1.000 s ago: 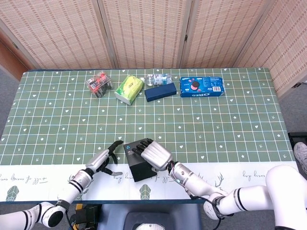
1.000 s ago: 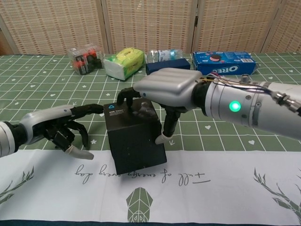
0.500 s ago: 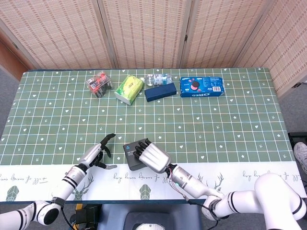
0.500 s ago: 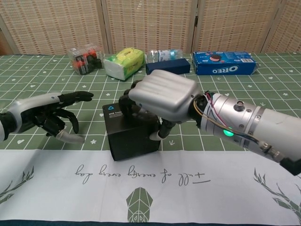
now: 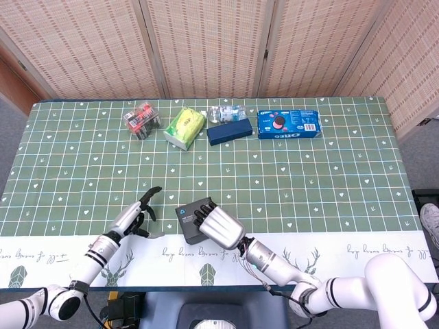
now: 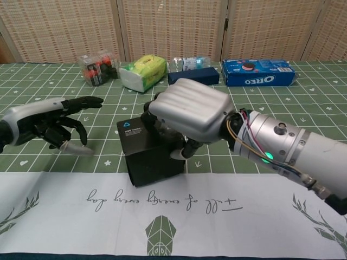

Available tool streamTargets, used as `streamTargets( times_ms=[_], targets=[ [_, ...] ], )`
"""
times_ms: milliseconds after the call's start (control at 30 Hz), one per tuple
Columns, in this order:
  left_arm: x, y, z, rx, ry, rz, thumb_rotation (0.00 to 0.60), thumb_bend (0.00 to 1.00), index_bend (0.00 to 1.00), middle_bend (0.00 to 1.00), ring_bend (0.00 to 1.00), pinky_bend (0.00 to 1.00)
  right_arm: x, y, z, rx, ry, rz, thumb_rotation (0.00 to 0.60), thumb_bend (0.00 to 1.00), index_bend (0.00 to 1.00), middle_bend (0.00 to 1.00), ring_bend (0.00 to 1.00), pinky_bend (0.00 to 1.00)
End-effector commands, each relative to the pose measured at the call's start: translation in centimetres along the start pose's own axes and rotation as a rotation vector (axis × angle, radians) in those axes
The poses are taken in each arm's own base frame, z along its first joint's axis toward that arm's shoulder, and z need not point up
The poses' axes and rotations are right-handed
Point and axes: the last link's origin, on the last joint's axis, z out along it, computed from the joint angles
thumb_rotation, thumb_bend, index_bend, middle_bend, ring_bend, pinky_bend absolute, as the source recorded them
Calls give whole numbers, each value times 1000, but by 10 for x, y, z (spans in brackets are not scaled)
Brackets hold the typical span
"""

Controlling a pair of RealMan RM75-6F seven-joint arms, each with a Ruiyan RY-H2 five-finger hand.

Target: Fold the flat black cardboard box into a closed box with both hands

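Head view: one black box [image 5: 186,219] near the table [image 5: 329,178] front edge, right hand [image 5: 221,227] partly covering it; five items in the back row. Chest view: right fingers [image 6: 147,116] grip the box [image 6: 146,154], hiding part of its top; left hand [image 6: 51,122] apart, fingers spread, empty.

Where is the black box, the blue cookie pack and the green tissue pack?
black cardboard box [image 6: 153,162], chest view, front face.
blue Oreo cookie pack [image 5: 289,124], head view, top face.
green tissue pack [image 5: 185,127], head view, top.
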Motion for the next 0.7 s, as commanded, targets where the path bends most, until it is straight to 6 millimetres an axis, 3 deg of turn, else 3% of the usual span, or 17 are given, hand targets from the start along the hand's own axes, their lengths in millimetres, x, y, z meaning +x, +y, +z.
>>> streamTargets(
  times_ms=[33, 100, 200, 467, 567, 700],
  targets=[
    [10, 6, -5, -30, 29, 32, 600, 111, 0, 0, 464, 822, 15, 12, -14, -64, 3, 79, 600, 306, 276, 229, 233, 431],
    [18, 8, -10, -48, 58, 65, 600, 111, 0, 0, 474, 822, 24, 22, -24, -119, 7, 146, 600, 304, 226, 198, 212, 412],
    [31, 9, -18, -65, 121, 100, 600, 111, 0, 0, 565, 819, 40, 43, -47, -214, 33, 209, 600, 305, 210, 187, 203, 403],
    [71, -7, -57, 15, 286, 309, 600, 111, 41, 54, 296, 749, 52, 93, -123, -443, 28, 246, 600, 315, 201, 187, 203, 403],
    [83, -15, -76, 73, 355, 383, 600, 111, 55, 79, 258, 634, 48, 104, -151, -523, 15, 276, 600, 323, 201, 187, 203, 403],
    [90, -24, -100, 133, 431, 473, 600, 111, 76, 79, 247, 581, 39, 113, -187, -595, -10, 305, 600, 323, 201, 187, 203, 402]
  ],
)
